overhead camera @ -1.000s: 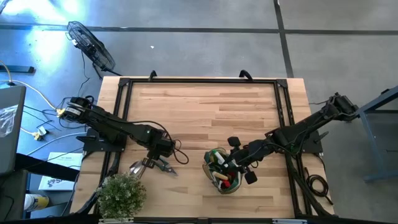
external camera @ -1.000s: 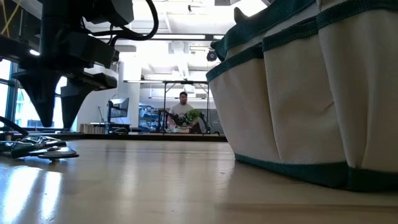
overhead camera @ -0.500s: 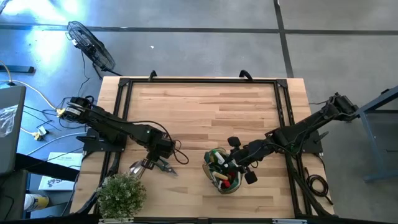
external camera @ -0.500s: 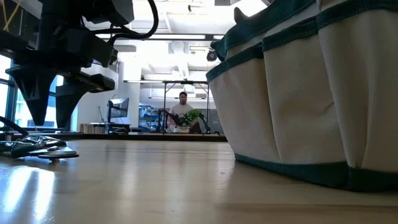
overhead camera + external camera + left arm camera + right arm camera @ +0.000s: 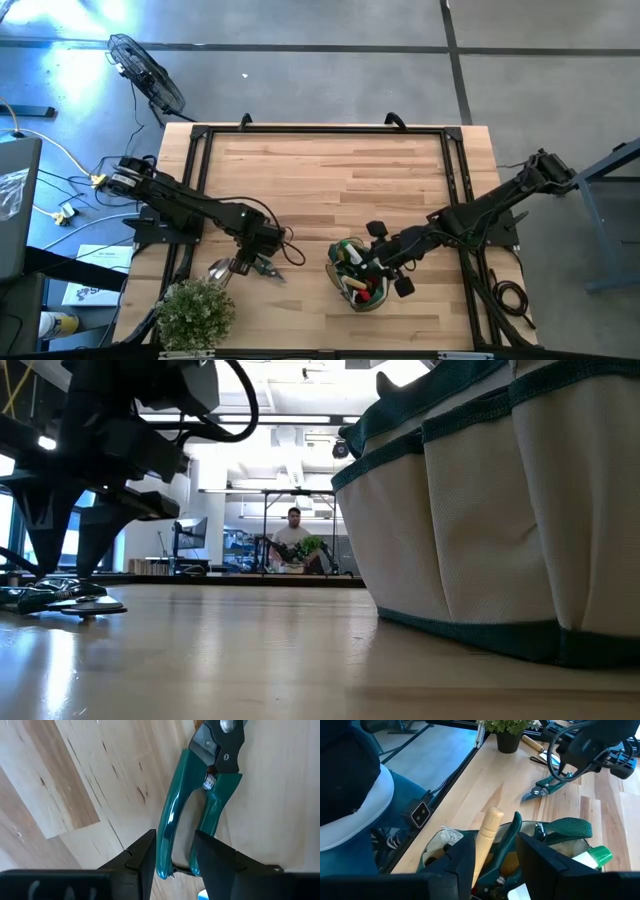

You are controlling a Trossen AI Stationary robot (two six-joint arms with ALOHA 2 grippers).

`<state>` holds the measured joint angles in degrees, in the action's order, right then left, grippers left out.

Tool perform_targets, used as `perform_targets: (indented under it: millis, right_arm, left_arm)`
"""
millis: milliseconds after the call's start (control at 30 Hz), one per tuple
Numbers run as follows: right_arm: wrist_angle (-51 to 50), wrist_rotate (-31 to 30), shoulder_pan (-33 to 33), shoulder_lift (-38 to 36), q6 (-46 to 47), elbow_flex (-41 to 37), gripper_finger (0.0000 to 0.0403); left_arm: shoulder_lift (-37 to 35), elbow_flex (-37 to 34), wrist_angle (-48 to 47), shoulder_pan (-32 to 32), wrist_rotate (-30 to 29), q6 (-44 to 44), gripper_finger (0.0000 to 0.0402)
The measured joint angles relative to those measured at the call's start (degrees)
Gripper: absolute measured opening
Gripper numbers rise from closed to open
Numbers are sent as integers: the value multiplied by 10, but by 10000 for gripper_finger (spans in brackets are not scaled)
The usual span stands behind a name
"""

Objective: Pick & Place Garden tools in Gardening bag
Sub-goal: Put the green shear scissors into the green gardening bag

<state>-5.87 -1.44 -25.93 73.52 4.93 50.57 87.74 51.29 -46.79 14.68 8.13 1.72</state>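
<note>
— Pruners (image 5: 200,805) lie flat on the counter (image 5: 330,180), handles below the left pincer's (image 5: 172,852) parted fingers, which have not yet dropped around them.
— Unclenched still; grasp comes next. Right pincer (image 5: 492,852) hovers part-open over the bag (image 5: 360,275).

Left pincer (image 5: 60,565) over pruners (image 5: 60,597) — bag (image 5: 490,510) nearby

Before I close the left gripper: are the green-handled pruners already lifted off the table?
No. In the left wrist view the pruners lie flat on the wooden table, with the left gripper open above their handles.
</note>
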Motion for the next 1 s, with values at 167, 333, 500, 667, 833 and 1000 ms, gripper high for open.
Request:
perform_targets:
  millis: [167, 333, 500, 667, 833, 1000]
  right_arm:
    - [0, -1, 0, 0, 7, 0, 133]
    - [0, -1, -1, 0, 13, 0, 133]
    - [1, -1, -1, 0, 13, 0, 133]
    - [2, -1, -1, 0, 13, 0, 133]
    - [5, -1, -3, 0, 14, 0, 133]
    - [8, -1, -7, 0, 14, 0, 133]
  left_arm:
    - [0, 0, 5, 0, 1, 8, 129]
    - [0, 0, 4, 6, 1, -4, 129]
    - [0, 0, 4, 13, 0, -18, 129]
    - [0, 0, 5, 12, -1, -17, 129]
    - [8, -1, 9, 12, 2, -17, 129]
    - [22, -1, 18, 12, 12, -3, 129]
